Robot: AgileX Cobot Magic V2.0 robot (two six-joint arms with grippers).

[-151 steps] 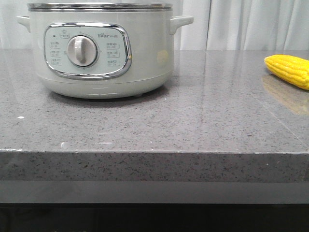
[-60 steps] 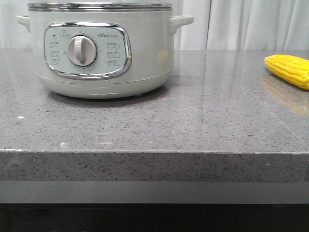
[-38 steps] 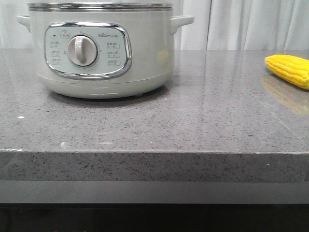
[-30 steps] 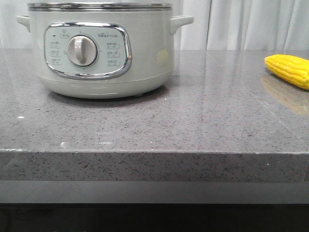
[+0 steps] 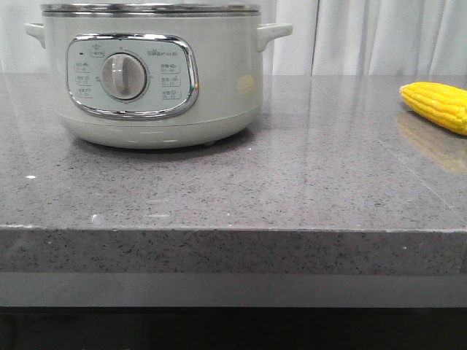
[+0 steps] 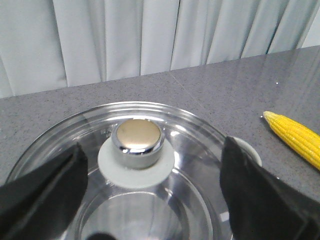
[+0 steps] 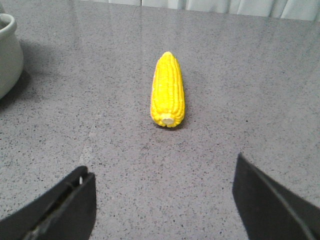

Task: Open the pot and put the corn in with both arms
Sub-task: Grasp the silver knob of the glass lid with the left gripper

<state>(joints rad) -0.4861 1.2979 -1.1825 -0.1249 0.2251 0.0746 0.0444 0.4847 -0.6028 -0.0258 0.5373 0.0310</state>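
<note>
While the pot [image 5: 149, 73] stands on the left of the grey counter [image 5: 292, 182] in the front view, its panel [image 5: 133, 76] and dial [image 5: 122, 76] facing us, we see the corn [image 5: 436, 106] lying well apart from it at the right edge, tapered end toward the pot. From the left wrist we look down on the glass lid [image 6: 195, 150], which sits on the pot with its chrome knob [image 6: 137, 137] upright on a pale disc at the centre; the left claw [image 6: 152, 192] hovers above it with its jaws spread wide, one dark finger [image 6: 42, 192] on either side of the knob, clear of the knob. We also see the corn [image 6: 295, 136] there, on the counter beside the pot. From the right wrist we see the corn [image 7: 168, 90] lying flat on the stone, blunt end toward the camera; the right claw [image 7: 162, 202] is likewise spread wide and empty, its fingers [image 7: 60, 205] apart from the cob. A sliver of the pot [image 7: 9, 52] shows at that picture's edge. White curtains [image 5: 379, 36] hang behind the counter.
</note>
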